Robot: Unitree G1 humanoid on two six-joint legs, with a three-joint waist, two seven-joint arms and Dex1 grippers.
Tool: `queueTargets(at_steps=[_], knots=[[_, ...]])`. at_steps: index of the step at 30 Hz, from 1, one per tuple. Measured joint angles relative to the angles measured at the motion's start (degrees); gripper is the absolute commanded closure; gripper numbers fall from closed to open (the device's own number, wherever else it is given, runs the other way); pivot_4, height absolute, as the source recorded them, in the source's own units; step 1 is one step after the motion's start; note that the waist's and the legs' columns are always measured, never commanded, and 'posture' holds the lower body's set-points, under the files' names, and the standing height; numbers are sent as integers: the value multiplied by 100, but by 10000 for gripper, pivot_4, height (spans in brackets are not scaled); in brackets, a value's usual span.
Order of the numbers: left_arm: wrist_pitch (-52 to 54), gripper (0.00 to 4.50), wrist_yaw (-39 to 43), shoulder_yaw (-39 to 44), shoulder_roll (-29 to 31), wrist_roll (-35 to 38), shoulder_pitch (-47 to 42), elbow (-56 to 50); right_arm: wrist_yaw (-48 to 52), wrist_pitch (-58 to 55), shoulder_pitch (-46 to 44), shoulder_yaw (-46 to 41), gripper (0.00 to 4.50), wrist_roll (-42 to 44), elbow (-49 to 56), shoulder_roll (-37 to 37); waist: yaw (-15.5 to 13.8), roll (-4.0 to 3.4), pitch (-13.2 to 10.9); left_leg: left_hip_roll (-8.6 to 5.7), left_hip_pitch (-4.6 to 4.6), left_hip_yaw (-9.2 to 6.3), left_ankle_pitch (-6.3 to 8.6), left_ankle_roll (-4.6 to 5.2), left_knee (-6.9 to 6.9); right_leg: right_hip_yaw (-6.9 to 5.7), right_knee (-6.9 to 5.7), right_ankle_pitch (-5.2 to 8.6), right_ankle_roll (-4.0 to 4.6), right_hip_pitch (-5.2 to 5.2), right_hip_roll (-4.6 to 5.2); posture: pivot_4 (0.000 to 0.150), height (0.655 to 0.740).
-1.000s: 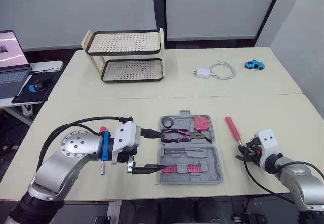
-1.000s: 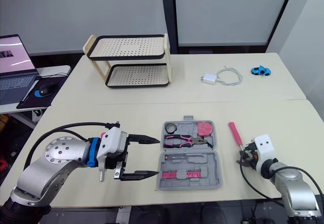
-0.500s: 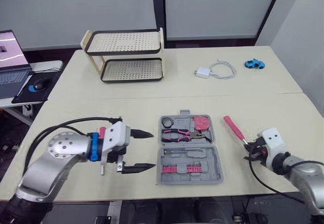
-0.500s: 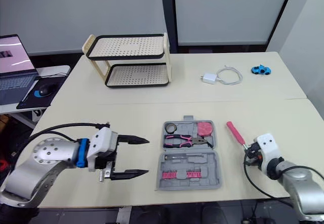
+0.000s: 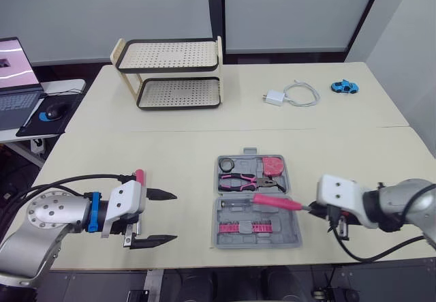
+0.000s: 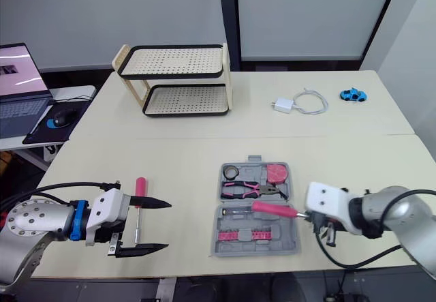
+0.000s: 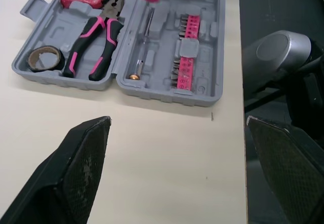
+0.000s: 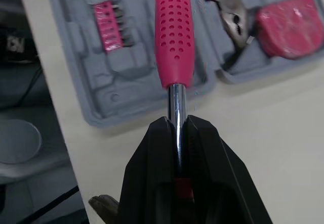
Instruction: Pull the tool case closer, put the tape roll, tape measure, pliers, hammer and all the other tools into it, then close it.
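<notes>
Right gripper point(image 8: 177, 128) clamps the chrome shaft of a pink dotted-grip tool point(image 5: 276, 202), its handle reaching left over the open grey plastic tool case point(image 5: 289, 227). The case's far half holds a black tape roll point(image 5: 227, 165), a pink tape measure point(image 5: 272, 165) and pink-black pliers point(image 5: 242, 180). Left gripper point(image 5: 172, 216) gapes wide, well left.

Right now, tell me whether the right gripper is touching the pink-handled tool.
Touching. The right wrist view shows the right gripper clamped on the metal shaft of the pink-handled tool, with no gap on either side.
</notes>
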State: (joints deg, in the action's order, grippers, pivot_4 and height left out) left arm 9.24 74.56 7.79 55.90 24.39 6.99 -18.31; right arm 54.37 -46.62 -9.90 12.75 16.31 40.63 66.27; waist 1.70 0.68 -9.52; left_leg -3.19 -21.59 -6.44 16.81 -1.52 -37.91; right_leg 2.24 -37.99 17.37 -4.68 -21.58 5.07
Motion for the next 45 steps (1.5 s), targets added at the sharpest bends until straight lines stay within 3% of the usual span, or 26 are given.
queueTargets(at_steps=[7, 15, 28, 45], knots=[[-223, 0, 94, -148, -5, -66, 3, -86, 299, 11, -1259, 1459, 43731, -716, -418, -670, -2, 2, -1, -1, -37, 0, -2, -4, -3, 3, -9, -1, 1, -46, 0, 1500, 7400], [-233, 0, 105, -287, -49, -57, -37, -191, 456, 203, -1718, 2253, 43731, -1293, -878, -1286, 1, 1, -1, -2, -37, 1, -2, -4, -3, 5, -13, -1, 1, -52, 0, 1500, 7400], [-237, 0, 70, -298, -110, -57, -26, -200, 486, 638, -1787, 2518, 43731, -1962, -1557, -1932, 1, 1, -1, -2, -37, 2, -2, -4, -3, 6, -20, -1, 2, -59, -1, 1500, 7400], [-131, 0, -93, -403, -118, -58, -164, -337, 600, 844, -1596, 2462, 43731, -2180, -1810, -2138, 10, 1, 0, -1, -35, 2, -2, -4, -3, 7, -28, -1, 2, -61, -4, 1500, 7400]])
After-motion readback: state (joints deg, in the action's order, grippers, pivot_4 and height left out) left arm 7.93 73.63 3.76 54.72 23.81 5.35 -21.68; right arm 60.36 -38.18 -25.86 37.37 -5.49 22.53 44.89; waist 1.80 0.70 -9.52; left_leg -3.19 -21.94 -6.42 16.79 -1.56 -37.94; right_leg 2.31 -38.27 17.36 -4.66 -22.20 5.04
